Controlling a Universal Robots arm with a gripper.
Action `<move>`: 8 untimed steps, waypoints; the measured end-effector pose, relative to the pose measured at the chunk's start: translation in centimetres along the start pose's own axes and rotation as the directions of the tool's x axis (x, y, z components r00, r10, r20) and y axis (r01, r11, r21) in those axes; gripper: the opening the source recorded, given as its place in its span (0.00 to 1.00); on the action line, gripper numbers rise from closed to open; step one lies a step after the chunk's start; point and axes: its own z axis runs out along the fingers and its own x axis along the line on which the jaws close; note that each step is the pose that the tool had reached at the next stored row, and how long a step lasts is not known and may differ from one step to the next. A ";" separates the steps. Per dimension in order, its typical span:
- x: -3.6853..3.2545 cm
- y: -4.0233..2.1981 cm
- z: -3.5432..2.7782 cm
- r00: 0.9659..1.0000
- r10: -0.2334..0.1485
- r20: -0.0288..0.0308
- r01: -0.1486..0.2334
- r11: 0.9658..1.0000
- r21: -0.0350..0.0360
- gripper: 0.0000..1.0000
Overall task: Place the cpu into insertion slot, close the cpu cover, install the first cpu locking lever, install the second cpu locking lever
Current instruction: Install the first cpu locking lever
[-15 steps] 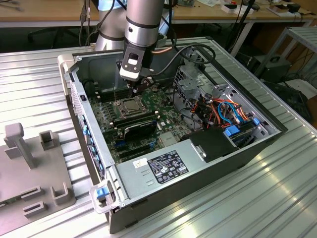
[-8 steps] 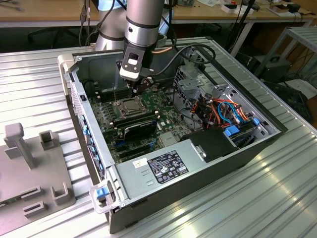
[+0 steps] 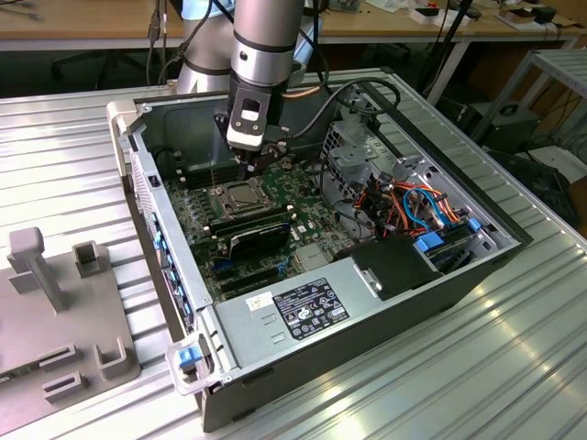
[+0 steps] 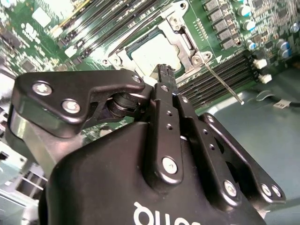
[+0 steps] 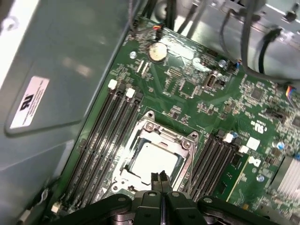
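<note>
Gripper (image 5: pixel 160 181) hangs just over the chip (image 5: pixel 151 161), my fingers pressed together. Chip sits in its socket (image 3: pixel 238 195). Cover (image 5: pixel 165 137) lies flat around it. One thin lever (image 4: pixel 224 83) sticks out loose beside the socket.

cpu (image 5: pixel 152 161): silver square, seated flat in slot (image 5: pixel 125 174) between memory slots (image 5: pixel 101 140). Cover (image 5: pixel 164 136) down flat, cpu showing through window. One lever (image 4: pixel 220 79) raised.

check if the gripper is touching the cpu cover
Cannot tell: in both wrist views the gripper sits in front of the edge of the cpu cover, hiding any contact or gap.
</note>
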 end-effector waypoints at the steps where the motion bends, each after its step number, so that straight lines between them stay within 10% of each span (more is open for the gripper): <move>1: 0.00 0.00 0.00 1.000 -0.031 0.000 0.031 1.000 -0.001 0.11; 8: 0.00 0.00 0.00 0.984 -0.178 0.003 0.178 0.984 -0.003 0.11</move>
